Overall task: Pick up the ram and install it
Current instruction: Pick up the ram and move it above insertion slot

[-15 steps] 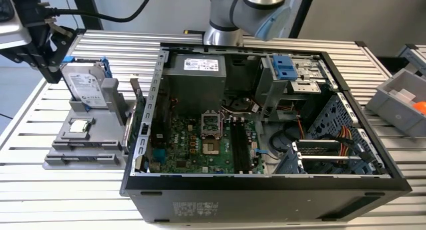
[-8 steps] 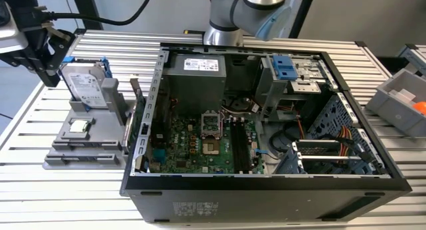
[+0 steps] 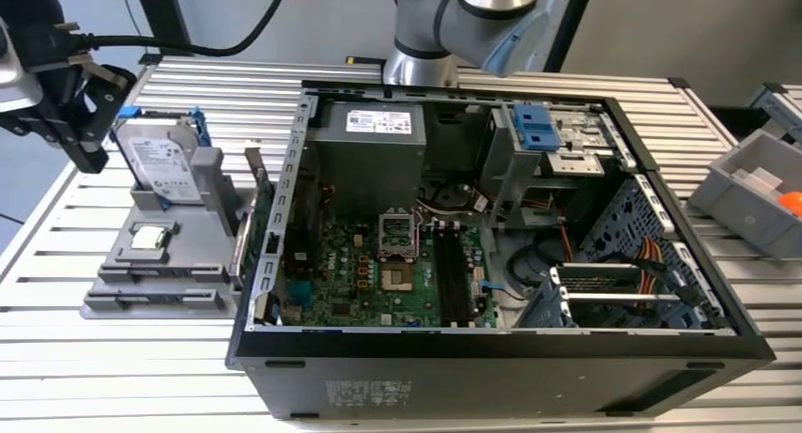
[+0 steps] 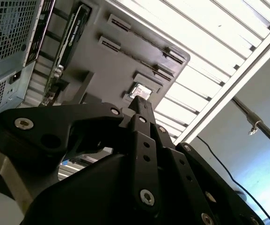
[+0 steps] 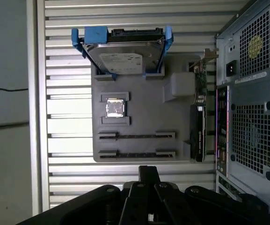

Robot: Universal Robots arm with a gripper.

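1. At the exterior view's left, the gripper (image 3: 85, 159) is being held near the grey holder (image 3: 119, 306), its fingers pressed together with nothing between them.
2. A hard drive (image 3: 163, 161) with a white printed label is being propped upright in the holder, and a chip (image 3: 149, 236) is being cradled in a recess beside it.
3. In the first wrist view, thin dark strips, apparently the ram (image 5: 137, 135), are being held in the holder's two long slots.
4. The open computer case (image 3: 501, 358) is being shown with a white-labelled power supply (image 3: 376, 137) inside.
5. A grey bin (image 3: 746, 184) is being occupied by something orange (image 3: 790, 203).
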